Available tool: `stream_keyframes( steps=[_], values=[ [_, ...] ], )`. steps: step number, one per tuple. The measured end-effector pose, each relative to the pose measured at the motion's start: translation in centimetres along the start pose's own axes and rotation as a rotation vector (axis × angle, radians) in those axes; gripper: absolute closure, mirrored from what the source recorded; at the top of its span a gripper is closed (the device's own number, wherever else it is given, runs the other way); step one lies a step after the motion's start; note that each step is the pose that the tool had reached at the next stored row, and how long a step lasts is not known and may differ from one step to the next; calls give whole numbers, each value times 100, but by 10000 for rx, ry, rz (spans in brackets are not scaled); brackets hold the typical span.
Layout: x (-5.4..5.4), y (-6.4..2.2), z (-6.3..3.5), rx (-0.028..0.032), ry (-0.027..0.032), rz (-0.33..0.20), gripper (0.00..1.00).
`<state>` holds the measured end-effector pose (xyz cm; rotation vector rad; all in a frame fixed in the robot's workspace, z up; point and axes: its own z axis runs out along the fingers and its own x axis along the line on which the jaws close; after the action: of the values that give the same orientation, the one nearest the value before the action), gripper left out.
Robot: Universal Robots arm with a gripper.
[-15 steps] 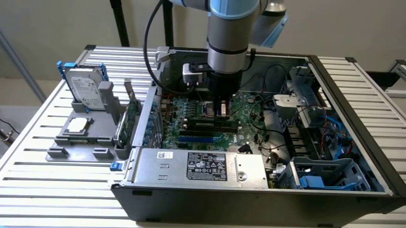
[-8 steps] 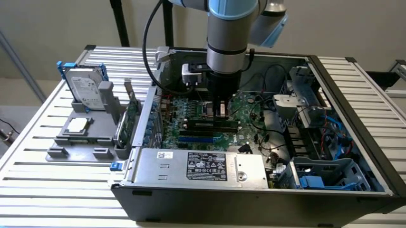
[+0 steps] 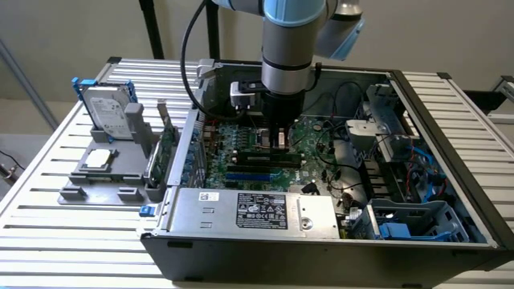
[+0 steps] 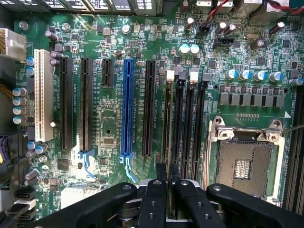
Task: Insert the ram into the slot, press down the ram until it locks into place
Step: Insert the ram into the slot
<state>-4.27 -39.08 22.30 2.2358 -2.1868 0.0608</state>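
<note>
Grey arm (image 3: 285, 57), blue joint cap (image 3: 343, 37), black cable (image 3: 189, 54), black claw (image 4: 167, 172)

A slatted aluminium table (image 3: 48, 180) spread beneath and around the gripper (image 3: 281, 143); beyond it stood a plain beige wall (image 3: 64, 30) and black uprights (image 3: 150, 27), perhaps a stand's legs, under even light.

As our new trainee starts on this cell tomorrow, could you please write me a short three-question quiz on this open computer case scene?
1. True or false: on the large green motherboard, the long blue plastic slot has long black slots on both sides.
2. The black robot gripper is nearest: A the narrow black plastic memory slots; B the long white slot; C the silver power supply box.
3. What square part lies beside those memory slots, away from the blue slot?
Key: 1 true. 2 A. 3 The square metal CPU socket.
</note>
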Motion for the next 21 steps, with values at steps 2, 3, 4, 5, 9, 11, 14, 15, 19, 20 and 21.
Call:
stream_keyframes(
  steps=[2, 3, 4, 5, 9, 11, 14, 15, 19, 20, 21],
  values=[
    [0, 0, 5, 5, 7, -1, 85],
    [0, 0, 4, 5, 10, 0, 85],
    [0, 0, 0, 4, 13, -1, 85],
    [1, 0, -20, 6, 8, 0, 78],
    [5, 3, -150, -9, 9, -1, 78],
    [7, 8, -204, -27, 9, -1, 78],
    [9, 16, -260, -65, 8, -4, 80],
    [9, 17, -268, -81, 6, -5, 87],
    [9, 22, -270, -86, 5, -4, 89],
    [9, 22, -271, -86, 6, -4, 89],
    [9, 22, -271, -87, 6, -4, 89]
  ],
)
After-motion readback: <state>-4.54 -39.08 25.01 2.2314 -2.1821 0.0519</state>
